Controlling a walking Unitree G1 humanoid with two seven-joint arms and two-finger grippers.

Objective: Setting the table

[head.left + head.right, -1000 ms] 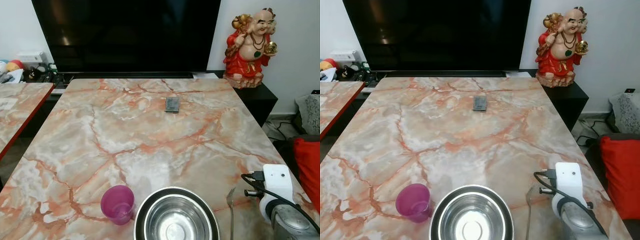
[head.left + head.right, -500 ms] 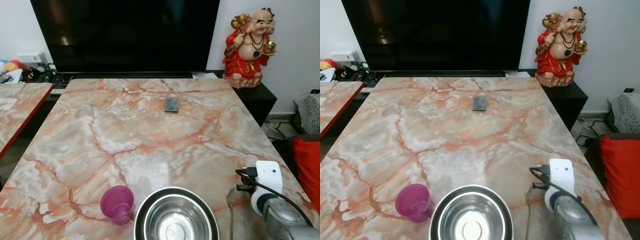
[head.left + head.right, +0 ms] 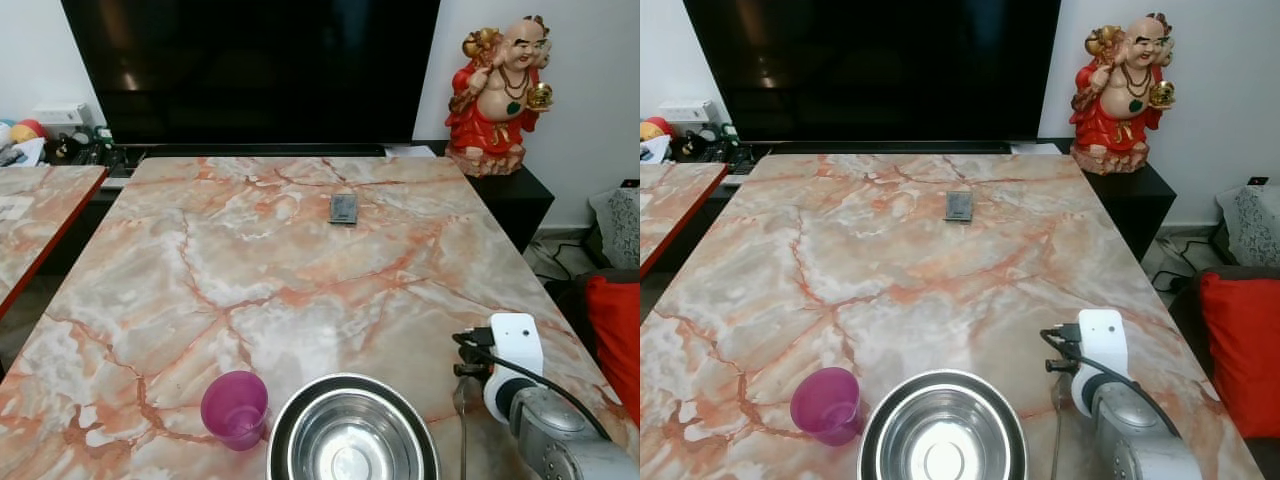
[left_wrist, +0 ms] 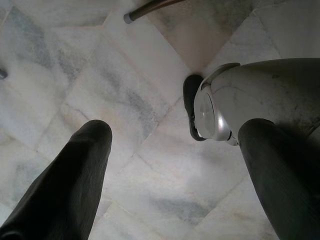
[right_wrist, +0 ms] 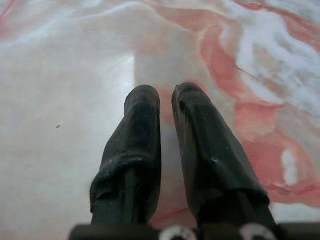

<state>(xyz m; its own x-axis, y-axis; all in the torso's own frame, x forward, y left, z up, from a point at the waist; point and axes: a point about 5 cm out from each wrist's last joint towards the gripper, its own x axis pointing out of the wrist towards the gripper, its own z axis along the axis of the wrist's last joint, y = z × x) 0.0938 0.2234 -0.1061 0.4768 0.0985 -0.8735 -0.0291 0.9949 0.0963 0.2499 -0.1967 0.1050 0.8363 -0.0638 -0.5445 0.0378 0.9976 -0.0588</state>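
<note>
Right arm (image 3: 540,425) sliding inward across marble table (image 3: 300,260) toward fork (image 3: 462,400), nearer than a second ago. Right gripper (image 5: 167,107) fingers nearly pressed together, holding nothing. Left gripper (image 4: 175,145) hanging spread over floor. Bowl (image 3: 352,430), purple cup (image 3: 236,408) already placed; fork being adjusted, likely.

**Object counts on and around the marble table**

One steel bowl (image 3: 352,432). One purple plastic cup (image 3: 235,408). One fork (image 3: 461,405), partly hidden by the right arm. One small dark rectangular object (image 3: 343,208), kind not discernible. Two marble-patterned tabletops: the main table (image 3: 250,290) and a second, red-edged one (image 3: 30,215). One black television screen (image 3: 250,65). One red-robed figurine (image 3: 497,90). One red cushion (image 3: 618,340). Two grippers, each with two black fingers: left gripper (image 4: 175,175) and right gripper (image 5: 166,130).
</note>
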